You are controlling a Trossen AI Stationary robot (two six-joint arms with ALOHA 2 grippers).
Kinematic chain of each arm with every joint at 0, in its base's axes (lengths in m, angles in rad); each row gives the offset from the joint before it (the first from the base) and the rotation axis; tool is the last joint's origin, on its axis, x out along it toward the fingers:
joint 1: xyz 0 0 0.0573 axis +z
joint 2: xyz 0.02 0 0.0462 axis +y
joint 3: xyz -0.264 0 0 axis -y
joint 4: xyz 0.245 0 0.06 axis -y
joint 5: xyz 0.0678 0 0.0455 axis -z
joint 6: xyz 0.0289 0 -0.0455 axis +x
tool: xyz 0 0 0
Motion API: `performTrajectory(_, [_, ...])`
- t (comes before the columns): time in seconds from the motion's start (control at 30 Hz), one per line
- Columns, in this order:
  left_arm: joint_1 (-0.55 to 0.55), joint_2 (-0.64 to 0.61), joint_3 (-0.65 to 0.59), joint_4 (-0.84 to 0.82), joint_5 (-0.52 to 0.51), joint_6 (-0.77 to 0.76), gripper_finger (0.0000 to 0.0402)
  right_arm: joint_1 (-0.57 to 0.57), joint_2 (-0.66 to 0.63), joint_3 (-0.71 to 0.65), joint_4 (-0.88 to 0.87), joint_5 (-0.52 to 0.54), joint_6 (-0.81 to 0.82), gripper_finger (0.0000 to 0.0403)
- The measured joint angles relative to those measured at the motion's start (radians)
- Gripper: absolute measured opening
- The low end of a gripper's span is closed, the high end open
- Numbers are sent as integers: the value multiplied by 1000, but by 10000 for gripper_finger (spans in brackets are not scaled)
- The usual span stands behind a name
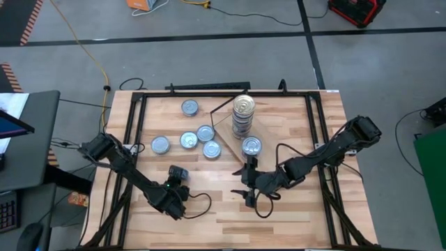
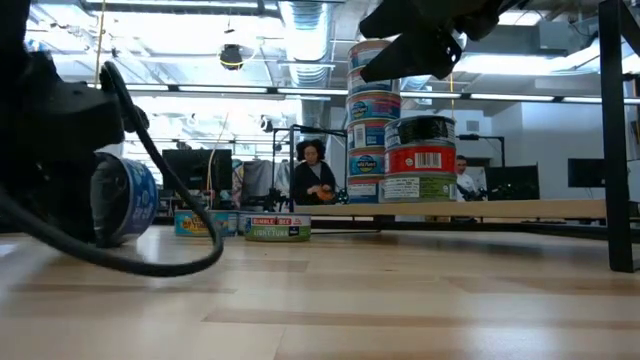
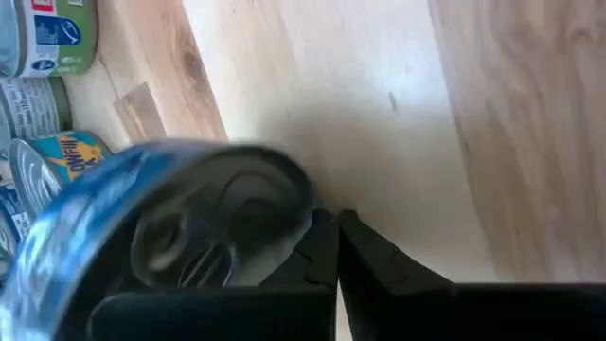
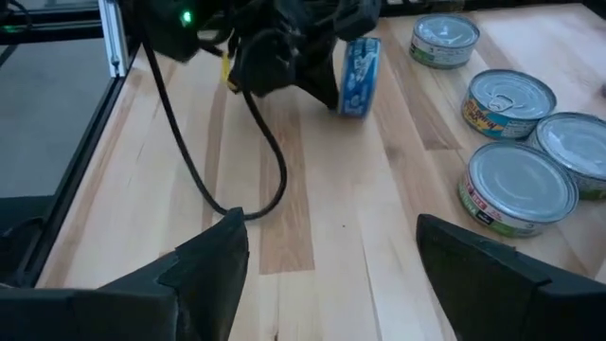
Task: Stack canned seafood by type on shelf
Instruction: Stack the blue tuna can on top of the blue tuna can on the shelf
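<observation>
My left gripper (image 1: 178, 183) is low over the near-left part of the table, fingers shut in the left wrist view (image 3: 336, 248). A blue-labelled tin (image 4: 360, 76) stands tilted on its edge against it, also in the low view (image 2: 125, 200). My right gripper (image 1: 242, 183) hovers open beside it, its fingers (image 4: 213, 256) wide apart over bare wood. The shelf (image 1: 226, 125) is a light-wood board carrying a tall stack of tins (image 1: 243, 115) and a shorter stack (image 1: 251, 146). Several loose tins (image 1: 189, 140) lie flat on the table to its left. My left gripper meets the blue tin on its lid side (image 3: 284, 204), near the rim; the tin lies against the outer side of one shut finger (image 3: 317, 251). The fingers come in low from the table's left. The tin is on its edge, tilted; whether the rim is pinched, I cannot tell.
A dark metal frame (image 1: 139, 104) runs around the tabletop. A black cable (image 4: 265, 161) loops over the wood between the two grippers. Loose tins (image 4: 516, 185) lie close to the right gripper. Bare wood stretches along the near edge. People sit in the room behind (image 2: 315, 180).
</observation>
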Motion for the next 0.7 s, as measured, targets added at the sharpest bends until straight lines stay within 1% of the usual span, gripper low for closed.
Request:
performTrajectory(0.13, [0, -9, 0, -1, 14, -16, 1, -6, 0, 0, 4, -1, 0, 327])
performTrajectory(0.23, [1, -42, 8, -2, 89, -36, 1, -6, 0, 0, -1, -1, 0, 327])
performTrajectory(0.33, [-2, -103, 37, 1, 172, -52, 1, -8, 0, 0, -2, -1, 0, 327])
performTrajectory(0.4, [-2, -152, 64, 3, 171, -100, 0, -12, 0, 0, -1, -4, 1, 327])
performTrajectory(0.47, [10, -202, 85, 0, 159, -130, 8, -12, 0, 0, -1, -4, 1, 327])
performTrajectory(0.57, [53, -255, 115, -19, 197, -90, 47, -13, 0, 0, 3, -4, 0, 327])
performTrajectory(0.7, [118, -266, 141, -48, 205, 42, 139, -12, 0, 0, -35, -5, 0, 327])
